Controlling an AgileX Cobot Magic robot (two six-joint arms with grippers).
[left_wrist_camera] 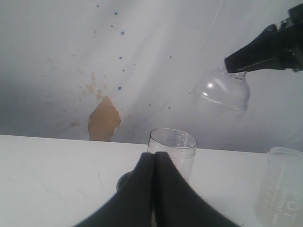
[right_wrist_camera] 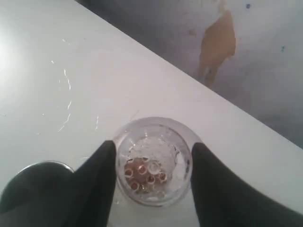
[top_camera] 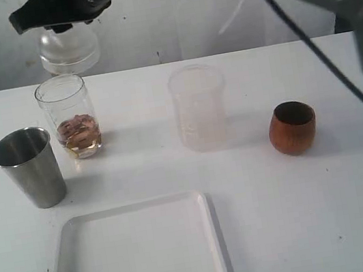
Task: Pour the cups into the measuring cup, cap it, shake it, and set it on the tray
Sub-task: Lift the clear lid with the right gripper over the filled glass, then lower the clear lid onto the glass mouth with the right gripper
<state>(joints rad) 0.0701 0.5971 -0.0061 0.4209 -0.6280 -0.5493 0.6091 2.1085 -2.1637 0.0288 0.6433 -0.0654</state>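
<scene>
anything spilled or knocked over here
Nothing stands out. The steel tumbler, measuring cup, frosted container and wooden cup all stand upright, with no spill on the table. The right gripper holds the clear cap above the measuring cup. Only a tan patch and small spots mark the backdrop.

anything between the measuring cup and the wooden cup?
Yes: the cloudy frosted container stands between the measuring cup and the wooden cup, apart from both, with bare table on either side. The exterior view shows it.
</scene>
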